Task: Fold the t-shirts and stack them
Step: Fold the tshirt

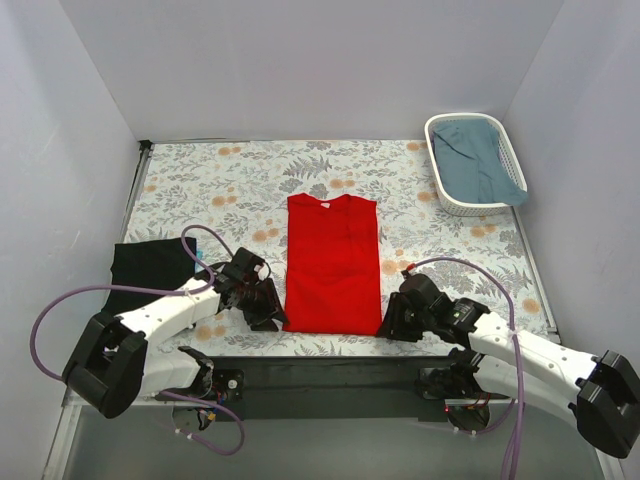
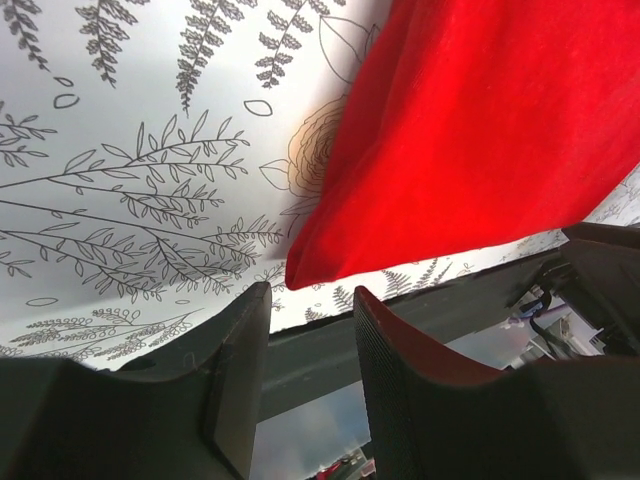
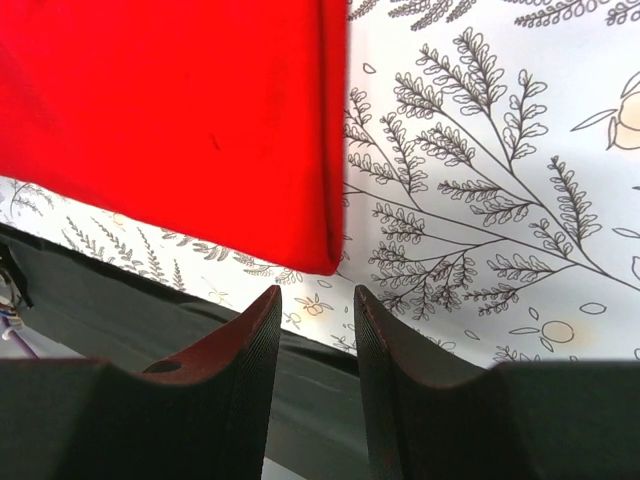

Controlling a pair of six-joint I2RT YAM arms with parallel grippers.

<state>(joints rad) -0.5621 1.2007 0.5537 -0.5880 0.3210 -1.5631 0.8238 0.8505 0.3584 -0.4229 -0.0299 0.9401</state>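
- left gripper (image 2: 312, 300): low on the counter (image 1: 220, 185), lower centre-left of the top view, just beside the near left corner of the red shirt (image 1: 332, 265). Fingers a little apart, nothing between them. In the wrist view the red corner sits just ahead of the tips, not pinched.
- right gripper (image 3: 315, 295): same at the near right corner, lower centre-right. Fingers also slightly apart and empty, red corner just past the tips.
- red shirt: flat in mid-frame, a long narrow rectangle with the sleeves tucked in and the collar at the far end. Judgement: side folds done, crosswise fold left. Both arms look set to take the near hem corners.
- black shirt (image 1: 150, 265): left edge of the frame, well apart from the red one, partly behind the left arm. A flat dark patch, can't tell if folded.
- no stack yet, since the shirts lie apart.
- upper right, far: white basket (image 1: 470, 208) holding a blue-grey cloth (image 1: 475, 160), no arm near it.
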